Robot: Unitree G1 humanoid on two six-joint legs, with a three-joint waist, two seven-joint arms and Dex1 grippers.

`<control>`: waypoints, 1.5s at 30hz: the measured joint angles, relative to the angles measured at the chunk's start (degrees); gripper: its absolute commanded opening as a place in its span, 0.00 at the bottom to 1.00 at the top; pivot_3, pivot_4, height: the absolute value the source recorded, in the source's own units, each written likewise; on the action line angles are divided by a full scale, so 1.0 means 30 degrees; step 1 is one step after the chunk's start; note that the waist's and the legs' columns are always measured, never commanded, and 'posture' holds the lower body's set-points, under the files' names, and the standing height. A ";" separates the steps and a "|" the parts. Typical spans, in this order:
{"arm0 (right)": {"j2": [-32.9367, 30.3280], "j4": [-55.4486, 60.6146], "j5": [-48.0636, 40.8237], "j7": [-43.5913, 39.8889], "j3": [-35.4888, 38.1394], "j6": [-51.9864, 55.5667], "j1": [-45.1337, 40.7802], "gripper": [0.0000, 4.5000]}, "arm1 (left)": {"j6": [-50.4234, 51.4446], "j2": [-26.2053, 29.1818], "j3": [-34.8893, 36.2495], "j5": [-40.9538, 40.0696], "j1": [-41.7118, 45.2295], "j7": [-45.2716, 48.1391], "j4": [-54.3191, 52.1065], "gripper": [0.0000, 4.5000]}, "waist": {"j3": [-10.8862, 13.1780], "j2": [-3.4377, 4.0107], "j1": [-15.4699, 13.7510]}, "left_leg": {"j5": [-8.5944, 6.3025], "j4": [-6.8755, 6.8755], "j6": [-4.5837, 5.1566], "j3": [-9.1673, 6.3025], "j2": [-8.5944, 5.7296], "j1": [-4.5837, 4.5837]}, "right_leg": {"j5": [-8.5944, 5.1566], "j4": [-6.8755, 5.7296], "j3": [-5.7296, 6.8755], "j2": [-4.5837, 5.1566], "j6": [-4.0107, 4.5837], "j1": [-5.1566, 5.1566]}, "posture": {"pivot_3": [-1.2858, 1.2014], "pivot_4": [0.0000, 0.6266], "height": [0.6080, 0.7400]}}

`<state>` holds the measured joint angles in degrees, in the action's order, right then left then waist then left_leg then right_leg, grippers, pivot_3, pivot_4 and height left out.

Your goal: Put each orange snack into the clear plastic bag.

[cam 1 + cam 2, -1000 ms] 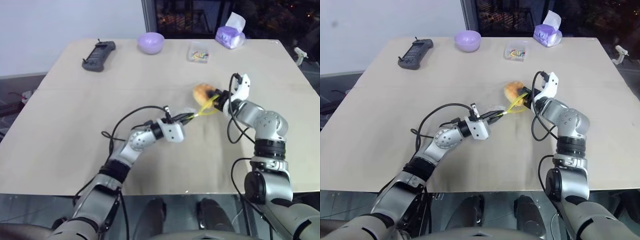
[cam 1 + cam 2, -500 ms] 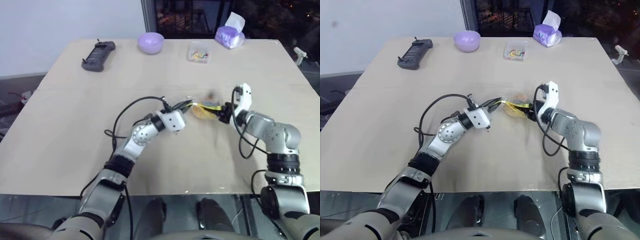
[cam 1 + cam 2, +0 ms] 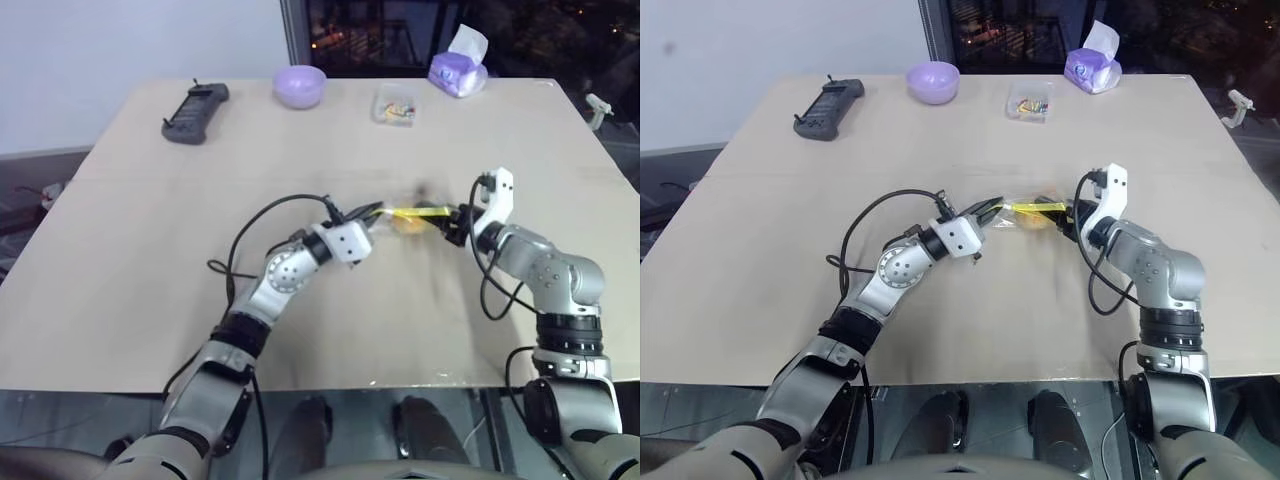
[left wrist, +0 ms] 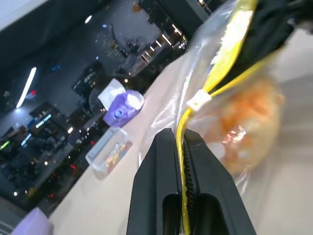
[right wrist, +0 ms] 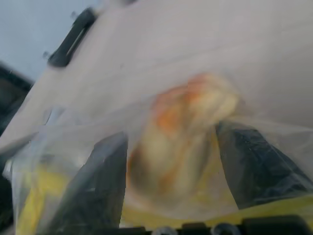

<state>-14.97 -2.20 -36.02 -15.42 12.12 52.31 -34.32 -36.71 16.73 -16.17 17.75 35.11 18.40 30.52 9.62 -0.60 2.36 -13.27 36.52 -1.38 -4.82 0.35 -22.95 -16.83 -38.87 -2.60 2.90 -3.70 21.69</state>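
Left gripper [image 4: 183, 147] clenching bag's yellow seal strip [image 4: 182, 128]; right gripper [image 5: 171, 147] spread inside clear plastic bag [image 4: 195, 58], flanking orange snack [image 5: 183, 132].

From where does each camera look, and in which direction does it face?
Left and right eye views: from the head, forward and down over the table; both arms show.
Left wrist view: along the left gripper, shut on the clear plastic bag's yellow strip.
Right wrist view: along the right gripper, fingers apart beside the orange snack in the bag.
Shared: bag and snack.
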 measured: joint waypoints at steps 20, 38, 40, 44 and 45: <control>0.0683 0.0356 0.3211 -0.0019 -0.2152 -0.3445 0.0413 0.99 | 0.0382 -0.0046 0.0119 -0.0023 -0.0263 -0.0005 -0.0365 0.00 | 0.0001 0.0001 -0.0005 | 0.0000 -0.0001 0.0000 0.0000 -0.0002 -0.0002 | 0.0000 0.0005 0.0001 0.0001 0.0001 0.0001 | 0.52 0.24 1.00; -0.4960 0.3895 -0.1261 -0.6971 -0.0535 -0.0811 0.4124 0.99 | 0.0455 0.0075 0.0203 0.0005 -0.0251 -0.0390 -0.0345 0.00 | 0.0003 -0.0002 -0.0072 | -0.0001 0.0000 0.0001 -0.0007 -0.0005 -0.0009 | -0.0002 0.0023 0.0012 0.0004 -0.0002 -0.0009 | 0.52 0.24 1.00; -0.5615 0.4033 -0.1462 -0.7680 -0.0257 -0.0815 0.4732 0.99 | 0.0460 0.0114 0.0251 0.0003 -0.0257 -0.0392 -0.0345 0.00 | 0.0003 -0.0004 -0.0087 | -0.0001 0.0001 0.0002 -0.0003 -0.0006 -0.0009 | -0.0002 0.0021 0.0008 0.0007 -0.0002 -0.0012 | 0.52 0.24 1.00; -0.8526 0.3779 0.0167 -0.9795 -0.0112 -0.3368 0.6760 0.99 | 0.0447 0.0176 0.0309 0.0000 -0.0204 -0.0388 -0.0277 0.00 | 0.0008 -0.0009 -0.0172 | -0.0001 0.0006 0.0002 0.0002 -0.0017 -0.0011 | -0.0004 0.0026 0.0008 0.0019 -0.0008 -0.0015 | 0.52 0.24 1.00; -0.9050 0.3236 0.1393 -0.9872 -0.0281 -0.4755 0.6861 0.99 | 0.0447 0.0229 0.0382 -0.0003 -0.0201 -0.0388 -0.0250 0.00 | 0.0008 -0.0009 -0.0131 | -0.0001 0.0007 0.0002 0.0013 -0.0016 0.0004 | -0.0004 0.0023 -0.0001 0.0018 -0.0009 -0.0020 | 0.52 0.24 1.00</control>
<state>-42.12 7.50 -31.84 -45.04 11.28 38.05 -13.74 -35.37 17.41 -15.03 17.74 34.51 17.24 29.77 9.64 -0.63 1.97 -13.28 36.55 -1.38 -4.78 0.31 -22.94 -16.84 -38.80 -2.60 2.95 -3.73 21.63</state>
